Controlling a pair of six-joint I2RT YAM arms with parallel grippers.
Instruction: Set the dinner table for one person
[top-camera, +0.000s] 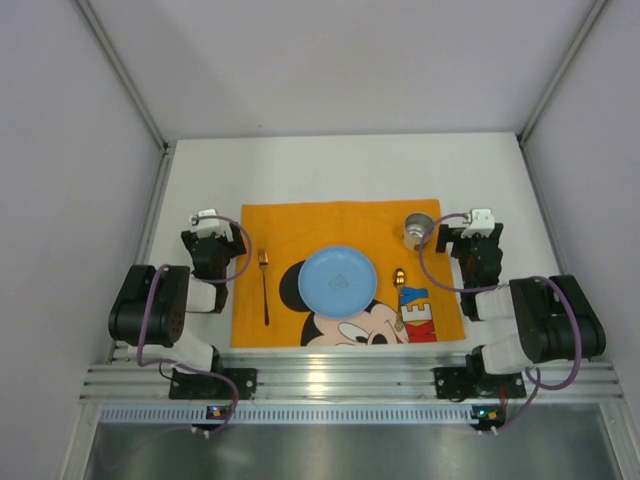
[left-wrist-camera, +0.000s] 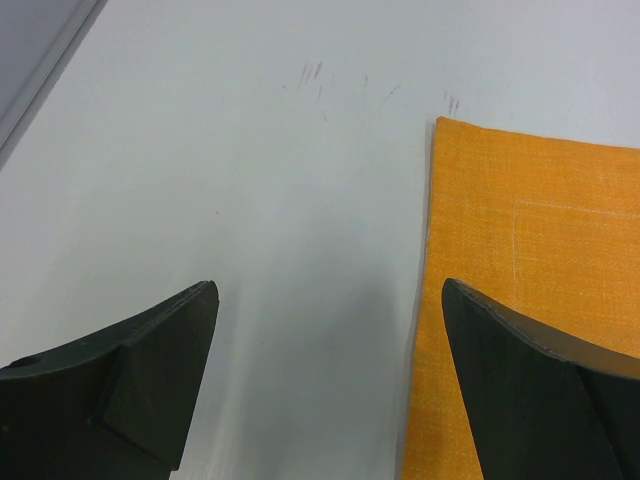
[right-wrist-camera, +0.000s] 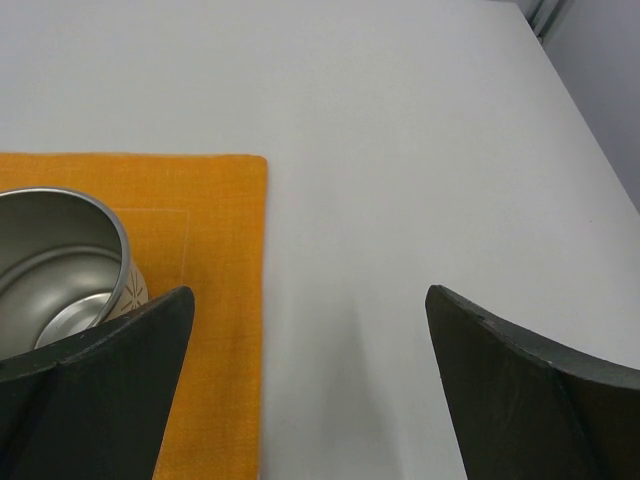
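Observation:
The white dinner table (top-camera: 330, 165) carries an orange Mickey Mouse cloth (top-camera: 300, 225). On the cloth lie a blue plate (top-camera: 338, 281) in the middle, a fork (top-camera: 265, 285) to its left, a spoon (top-camera: 400, 292) to its right and a metal cup (top-camera: 419, 230) at the far right corner. My left gripper (top-camera: 212, 228) is open and empty beside the cloth's left edge (left-wrist-camera: 500, 250). My right gripper (top-camera: 472, 232) is open and empty just right of the cup (right-wrist-camera: 60, 260).
White walls stand close on the left, right and back. A metal rail (top-camera: 340, 385) runs along the near edge by the arm bases. Bare tabletop lies beyond the cloth (right-wrist-camera: 400, 120).

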